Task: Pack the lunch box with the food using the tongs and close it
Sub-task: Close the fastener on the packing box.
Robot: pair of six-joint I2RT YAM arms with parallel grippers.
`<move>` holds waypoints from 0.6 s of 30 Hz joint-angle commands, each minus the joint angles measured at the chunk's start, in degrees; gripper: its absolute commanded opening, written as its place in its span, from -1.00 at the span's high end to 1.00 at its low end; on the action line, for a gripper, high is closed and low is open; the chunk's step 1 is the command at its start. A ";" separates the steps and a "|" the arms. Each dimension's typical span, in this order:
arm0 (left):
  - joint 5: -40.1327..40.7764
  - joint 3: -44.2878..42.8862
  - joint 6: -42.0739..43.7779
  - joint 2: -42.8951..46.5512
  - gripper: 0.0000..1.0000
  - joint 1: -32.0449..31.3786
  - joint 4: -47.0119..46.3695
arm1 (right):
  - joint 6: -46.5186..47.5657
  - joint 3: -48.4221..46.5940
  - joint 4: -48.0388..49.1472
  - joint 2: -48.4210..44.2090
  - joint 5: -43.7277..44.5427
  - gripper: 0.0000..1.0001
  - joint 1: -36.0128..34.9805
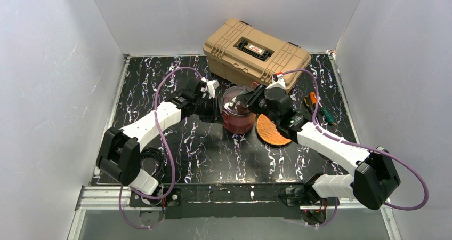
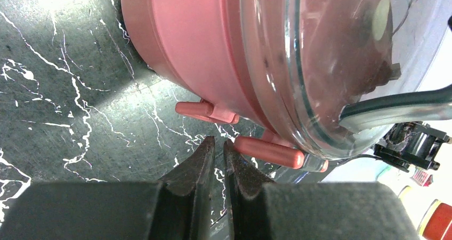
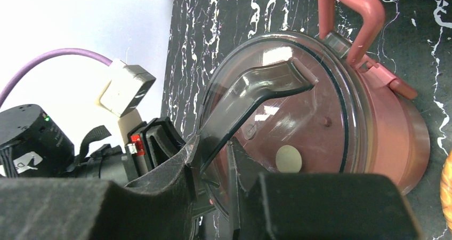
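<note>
The lunch box [image 1: 238,121] stands mid-table, maroon, with a clear cover over a flat lid with a pale dot [image 3: 288,157]. My right gripper [image 3: 213,146] is shut on the smoky handle [image 3: 256,88] that arches across that cover. A pink clasp loop [image 3: 352,21] stands up at the far rim. My left gripper [image 2: 218,143] sits low beside the lunch box's wall [image 2: 197,48]. Its jaws are shut to a thin slit with nothing between them, and one tip lies next to a pink clasp bar [image 2: 269,152]. The food and the tongs are out of view.
A big tan toolbox [image 1: 256,52] stands just behind the lunch box. An orange woven plate [image 1: 272,129] lies to its right under my right arm. Screwdrivers [image 1: 320,108] lie further right. White walls close in the table on three sides.
</note>
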State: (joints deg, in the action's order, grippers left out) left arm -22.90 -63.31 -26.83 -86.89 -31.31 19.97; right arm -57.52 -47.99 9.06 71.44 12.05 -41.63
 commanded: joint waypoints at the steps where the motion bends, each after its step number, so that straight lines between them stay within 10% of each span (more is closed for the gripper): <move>1: 0.19 0.29 -2.03 0.49 0.80 -0.15 -2.56 | 3.39 4.54 -15.40 2.57 2.10 0.48 0.38; 18: -2.89 2.39 -14.09 -0.92 0.80 -0.25 -12.08 | 2.83 6.61 -14.78 3.20 2.12 0.56 0.11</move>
State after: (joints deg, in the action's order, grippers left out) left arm -23.70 -61.17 -36.29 -87.09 -31.31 16.01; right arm -58.74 -46.30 11.73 71.31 12.36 -41.56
